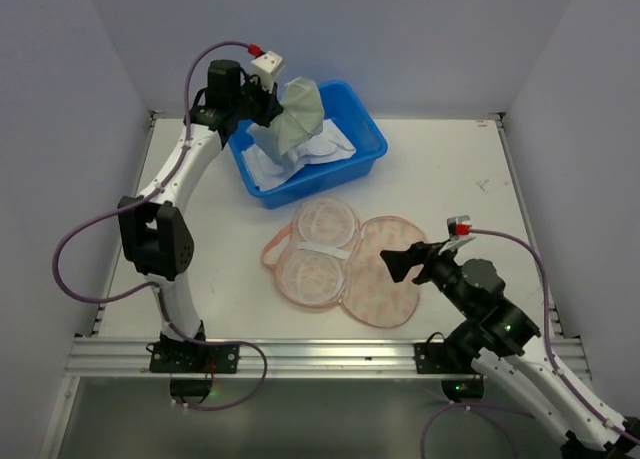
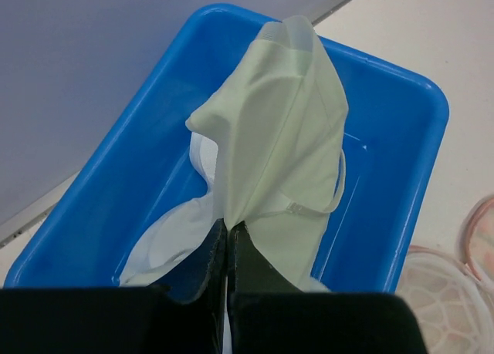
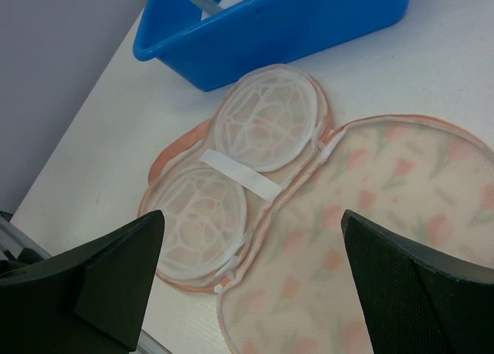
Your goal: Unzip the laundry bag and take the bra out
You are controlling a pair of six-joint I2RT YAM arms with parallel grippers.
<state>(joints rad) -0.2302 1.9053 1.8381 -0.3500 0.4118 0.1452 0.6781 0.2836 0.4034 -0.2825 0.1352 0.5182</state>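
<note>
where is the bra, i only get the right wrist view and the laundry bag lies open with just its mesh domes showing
Observer: The left gripper is shut on the bra and holds it up over the blue bin.
Operator: is it down inside the bin or above it
Observer: Mostly above it, since it hangs from the gripper higher than the bin's rim. I cannot tell whether its lower end touches what is in the bin.
Operator: what is in there, i only see the bin's near wall
Observer: Some white fabric lies on the bin's floor under the bra.
</note>
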